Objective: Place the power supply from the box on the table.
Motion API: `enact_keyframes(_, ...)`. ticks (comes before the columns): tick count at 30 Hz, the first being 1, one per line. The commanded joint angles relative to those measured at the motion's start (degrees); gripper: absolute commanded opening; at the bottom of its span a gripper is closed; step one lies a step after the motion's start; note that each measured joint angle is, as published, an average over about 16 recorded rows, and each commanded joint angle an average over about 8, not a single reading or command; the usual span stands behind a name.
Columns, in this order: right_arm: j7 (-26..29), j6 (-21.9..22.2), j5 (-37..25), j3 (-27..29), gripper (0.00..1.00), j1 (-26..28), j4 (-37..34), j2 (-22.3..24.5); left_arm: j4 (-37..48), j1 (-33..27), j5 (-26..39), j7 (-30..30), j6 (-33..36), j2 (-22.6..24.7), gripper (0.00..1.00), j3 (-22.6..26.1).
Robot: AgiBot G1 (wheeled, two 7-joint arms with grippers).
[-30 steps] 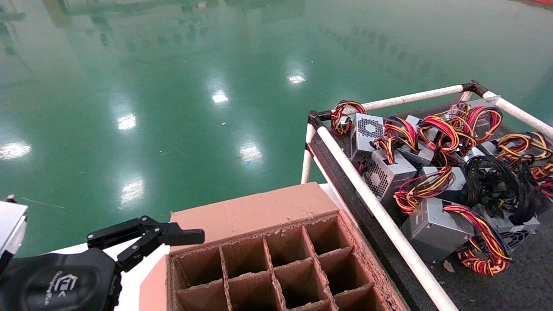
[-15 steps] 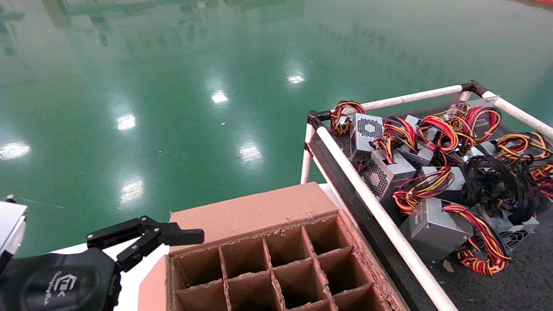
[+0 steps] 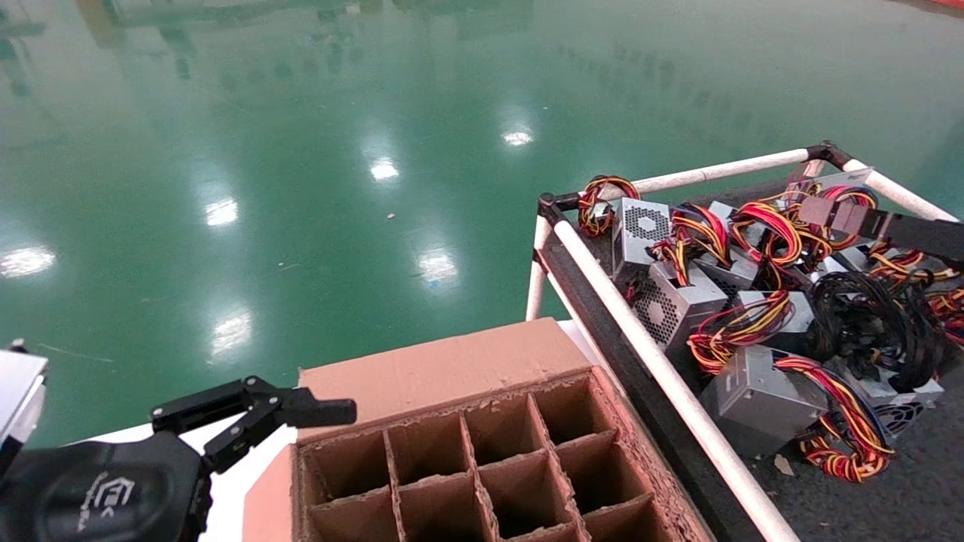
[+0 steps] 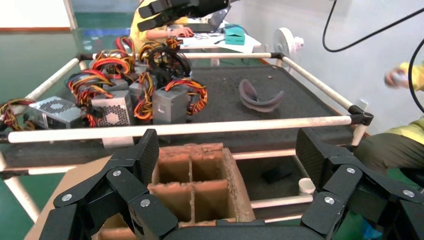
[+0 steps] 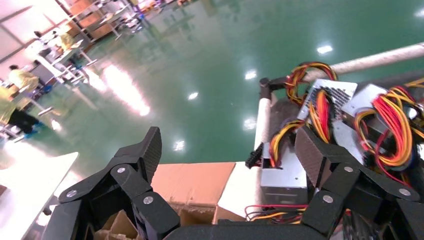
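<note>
step: right tool coming in over worktop [image 3: 889, 497]
right tool [image 5: 227, 165]: open, empty, above far edge
left tool [image 4: 227, 160]: open, parked over box [image 3: 452, 369]
next: reach box cells

Since a second ago the right end effector [image 3: 825, 211] has come into the head view from the right edge, fingers spread, above the far heap of power supplies [image 3: 761, 248] on the bench [image 3: 866, 497].
</note>
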Motion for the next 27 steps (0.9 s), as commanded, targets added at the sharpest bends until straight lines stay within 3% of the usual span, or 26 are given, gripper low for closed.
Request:
enact_keyframes(1,-0.46,-0.1,0.25,0.82,1.0,-1.36,2.07,-0.11,0.01,-0.01,0.0,0.01,0.0,0.0,1.0,0.01)
enact_keyframes(27,-6.71,-1.54,3.91,12.33,1.0,-20.72,31.14,-1.74,0.02,-0.03,-0.05,0.04,-0.02,-0.03,1.0,0.08)
